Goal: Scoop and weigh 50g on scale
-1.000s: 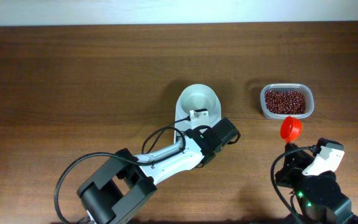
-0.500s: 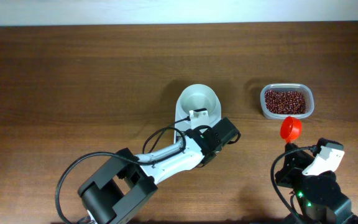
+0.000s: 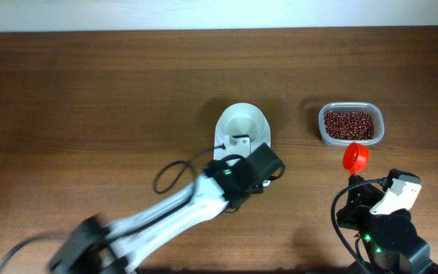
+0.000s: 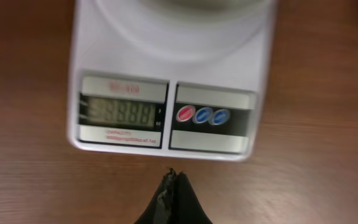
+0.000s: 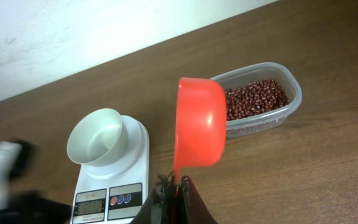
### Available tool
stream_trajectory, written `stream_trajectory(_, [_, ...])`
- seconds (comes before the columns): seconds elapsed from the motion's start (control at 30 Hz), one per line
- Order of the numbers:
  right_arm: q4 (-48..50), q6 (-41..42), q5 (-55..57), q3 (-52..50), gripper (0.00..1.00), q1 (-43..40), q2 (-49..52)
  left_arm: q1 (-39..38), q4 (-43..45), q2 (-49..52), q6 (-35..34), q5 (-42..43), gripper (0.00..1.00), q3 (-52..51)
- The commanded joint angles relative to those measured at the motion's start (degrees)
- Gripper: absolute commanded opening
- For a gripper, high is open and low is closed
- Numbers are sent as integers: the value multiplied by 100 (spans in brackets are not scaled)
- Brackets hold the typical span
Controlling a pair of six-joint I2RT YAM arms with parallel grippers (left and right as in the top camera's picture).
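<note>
The white scale (image 3: pixel 224 143) stands mid-table with an empty round white bowl (image 3: pixel 242 124) on top. In the left wrist view its grey display (image 4: pixel 120 113) and its red and blue buttons (image 4: pixel 202 115) face me. My left gripper (image 4: pixel 174 177) is shut and empty, just in front of the scale's near edge and apart from it. My right gripper (image 5: pixel 178 183) is shut on the handle of a red scoop (image 5: pixel 201 127), which stands on edge above the table. In the overhead view the scoop (image 3: pixel 356 157) is just in front of the bean tub.
A clear plastic tub of red beans (image 3: pixel 350 124) sits right of the scale, its rim (image 5: pixel 294 87) close behind the scoop. The left arm's black cable (image 3: pixel 175 169) loops over the table left of the scale. A pale wall runs along the far table edge.
The left arm is blurred with motion, and its gripper has risen a little in front of the scale. The right arm and scoop have not moved.
</note>
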Motion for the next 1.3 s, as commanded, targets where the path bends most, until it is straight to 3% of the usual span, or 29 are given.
stream_trajectory(0.0, [15,-63,116,85,4,17,-17,350,-382,-1784,1591,11,40,-4])
stream_trajectory(0.03, [17,-63,116,85,4,17,-17,501,-466,-2243,1904,11,74,-4])
stream_trajectory(0.07, [79,-63,122,85,4,17,-17,649,-605,-2691,2004,-7,99,-4])
stream_trajectory(0.17, [575,-63,627,85,4,17,11,745,-1558,-3436,2004,-138,99,-7])
stream_trajectory(0.27, [1152,-286,688,85,4,17,275,981,-1687,-3766,4360,-76,99,-2])
stream_trajectory(0.3, [1263,-555,627,85,4,17,450,1314,-1685,-3886,5136,258,99,61])
stream_trajectory(0.37, [1473,-949,-396,98,4,17,750,2520,-1784,-4089,6494,1878,99,376])
stream_trajectory(0.4, [1432,-946,-994,142,4,15,828,3067,-1818,-4138,6924,2096,99,404])
stream_trajectory(0.5, [883,-940,-2218,162,4,17,859,3585,-1810,-4127,6992,2135,99,404])
stream_trajectory(0.63, [2,-743,-2643,162,4,20,855,3582,-2251,-4118,6926,2339,99,400])
stream_trajectory(0.73, [-31,-988,-2634,162,4,22,852,3595,-2426,-4028,8199,3816,99,433])
stream_trajectory(0.9, [11,-1602,-2588,459,4,22,852,4323,-4900,-2894,10601,4081,99,2118])
stream_trajectory(1.03, [-59,-1692,-2612,516,4,22,852,4360,-4369,-2461,10740,4111,99,2238])
stream_trajectory(1.27, [-101,-1694,-2610,522,4,22,852,4360,-3477,-2393,10719,4557,99,1038])
